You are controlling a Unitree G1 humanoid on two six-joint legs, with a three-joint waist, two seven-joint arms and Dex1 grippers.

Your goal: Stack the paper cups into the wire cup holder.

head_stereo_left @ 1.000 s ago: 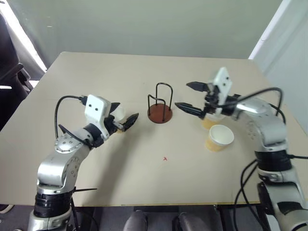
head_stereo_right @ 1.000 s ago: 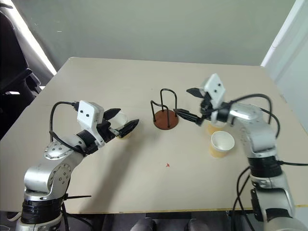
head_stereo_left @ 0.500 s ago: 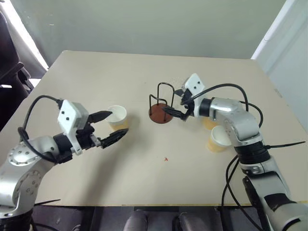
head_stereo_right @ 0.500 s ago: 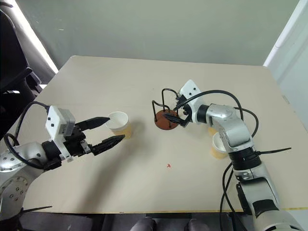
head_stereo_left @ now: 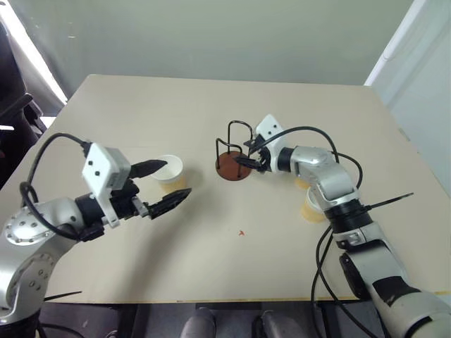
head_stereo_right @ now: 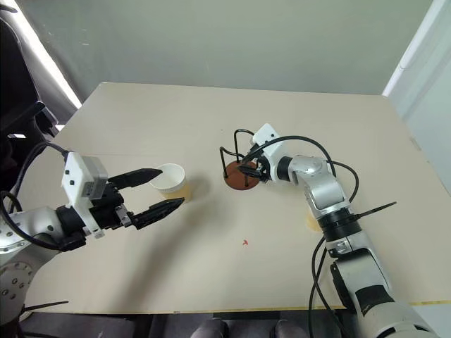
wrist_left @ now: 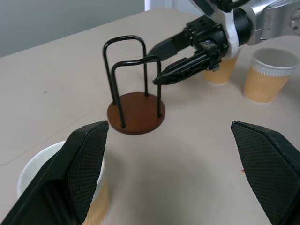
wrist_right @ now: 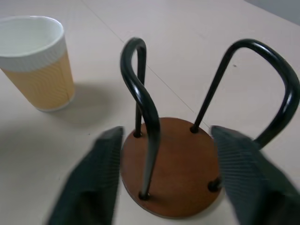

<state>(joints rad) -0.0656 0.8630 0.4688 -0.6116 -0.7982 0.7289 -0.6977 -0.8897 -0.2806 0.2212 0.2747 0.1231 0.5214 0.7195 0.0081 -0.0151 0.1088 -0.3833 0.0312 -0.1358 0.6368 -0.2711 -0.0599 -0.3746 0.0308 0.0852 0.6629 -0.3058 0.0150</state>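
The wire cup holder (head_stereo_left: 233,160), a brown disc with black wire loops, stands mid-table. My right gripper (wrist_left: 155,65) is at its right side, fingers a little apart, one on each side of a wire loop, which I cannot tell if they touch. One yellow paper cup (head_stereo_left: 171,172) stands upright to the holder's left. My left gripper (head_stereo_right: 171,187) is wide open just short of it, and the cup sits by one fingertip (wrist_left: 86,154), not held. Two more paper cups (wrist_left: 222,70) (wrist_left: 267,78) stand right of the holder, behind my right forearm.
The beige table (head_stereo_left: 211,260) has open room in front of the holder, with a small red mark (head_stereo_left: 242,232) there. A dark chair (head_stereo_left: 13,105) stands off the left edge. A grey wall lies past the far edge.
My left gripper has drawn back from the left cup, leaving it standing. My right gripper swung left and down from the right-hand cups to the holder, and its fingers have narrowed.
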